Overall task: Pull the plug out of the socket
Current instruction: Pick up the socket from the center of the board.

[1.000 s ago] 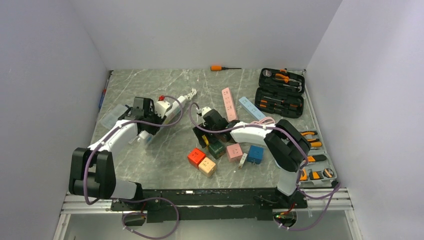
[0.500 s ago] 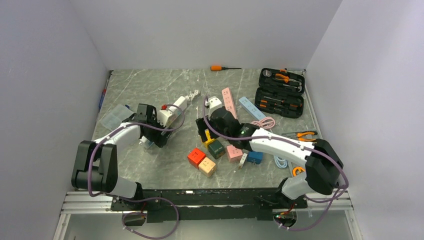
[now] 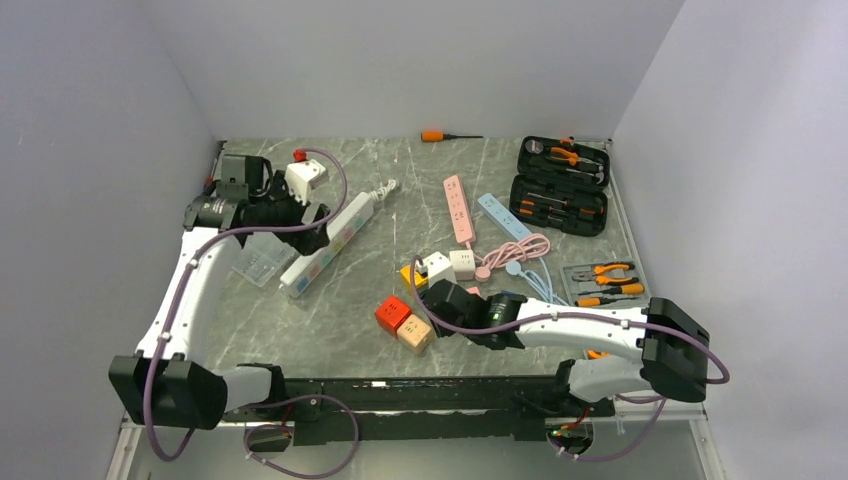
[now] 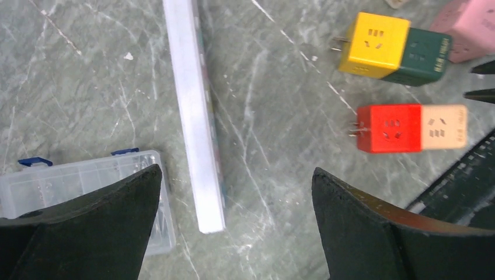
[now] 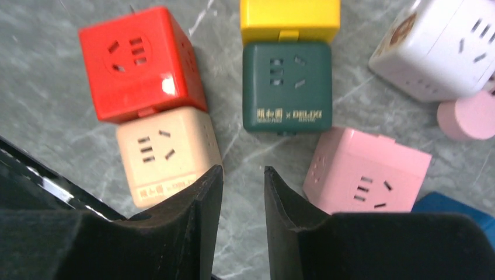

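Note:
The white power strip lies diagonally on the table at the left, with nothing plugged into it. Its end shows below my left gripper, which hangs open and empty above it. In the top view the left gripper is raised at the back left. A white cube plug rests mid-table, apart from the strip, and appears at the top right of the right wrist view. My right gripper hovers low over the cubes near the front edge. Its jaws stand a narrow gap apart, empty.
Red, beige, green, yellow and pink cubes cluster under the right gripper. A clear plastic box lies by the strip. Pink and blue strips, a tool case and a pink cable lie behind.
The left gripper opened and rose to the back left, leaving the strip flat. The right arm swung toward the front edge, left the white plug mid-table, and its jaws narrowed.

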